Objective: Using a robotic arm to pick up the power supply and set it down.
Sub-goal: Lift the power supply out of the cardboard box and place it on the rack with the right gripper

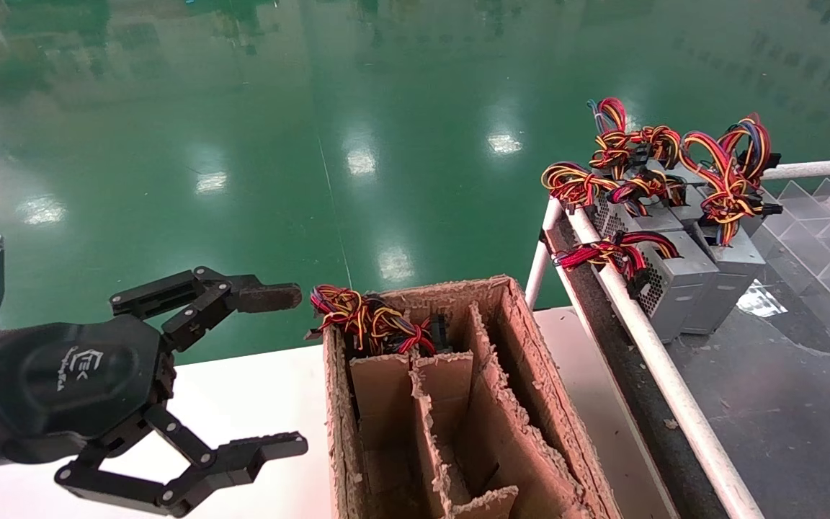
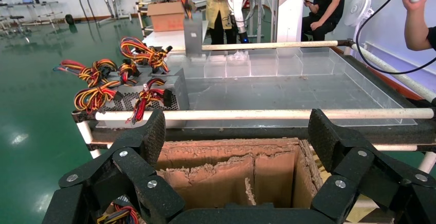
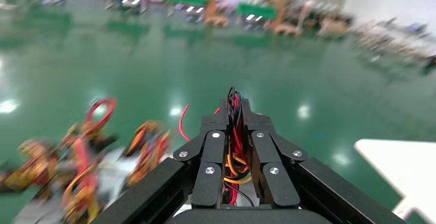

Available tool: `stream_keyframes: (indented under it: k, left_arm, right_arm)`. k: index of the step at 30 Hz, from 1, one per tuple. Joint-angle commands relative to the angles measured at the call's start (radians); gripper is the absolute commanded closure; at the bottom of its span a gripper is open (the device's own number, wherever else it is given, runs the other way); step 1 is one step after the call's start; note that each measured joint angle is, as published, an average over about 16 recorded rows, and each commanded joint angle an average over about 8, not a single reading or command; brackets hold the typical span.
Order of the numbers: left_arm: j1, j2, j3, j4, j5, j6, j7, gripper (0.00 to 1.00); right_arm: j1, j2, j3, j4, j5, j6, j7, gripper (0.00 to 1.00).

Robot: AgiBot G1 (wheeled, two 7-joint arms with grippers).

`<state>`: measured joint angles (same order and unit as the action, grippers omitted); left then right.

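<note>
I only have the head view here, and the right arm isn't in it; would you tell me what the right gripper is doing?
Observer: In the right wrist view the right gripper is shut on a bunch of red, yellow and black wires.
Operator: Thank you. Is a power supply hanging from them?
Observer: That view doesn't show one. The left wrist view does show a grey power supply hanging in the air beyond the clear tray, wires uppermost. I cannot see what holds it.
</note>
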<state>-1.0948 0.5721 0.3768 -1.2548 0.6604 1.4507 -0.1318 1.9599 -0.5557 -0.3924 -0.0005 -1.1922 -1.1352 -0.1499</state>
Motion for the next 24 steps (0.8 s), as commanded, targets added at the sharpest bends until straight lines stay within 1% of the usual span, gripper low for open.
stream_keyframes:
  k: [1, 6, 12, 20, 24]
  left_arm:
    - [0.000, 0.000, 0.000, 0.000, 0.000, 0.000, 0.000, 0.00]
    - [0.000, 0.000, 0.000, 0.000, 0.000, 0.000, 0.000, 0.00]
    - [0.000, 0.000, 0.000, 0.000, 0.000, 0.000, 0.000, 0.00]
    - [0.000, 0.000, 0.000, 0.000, 0.000, 0.000, 0.000, 0.00]
    - [0.000, 0.000, 0.000, 0.000, 0.000, 0.000, 0.000, 0.00]
  right_arm:
    - [-0.012, 0.005, -0.008, -0.011, -0.011, -0.035, 0.013, 1.00]
    - [-0.033, -0.010, -0.020, -0.025, -0.030, -0.074, 0.045, 1.00]
    - [-0.059, -0.048, -0.029, -0.033, -0.044, -0.092, 0.071, 1.00]
    - [-0.091, -0.087, -0.028, -0.030, -0.044, -0.132, 0.086, 1.00]
    - [-0.104, -0.100, -0.023, -0.028, -0.038, -0.140, 0.090, 1.00]
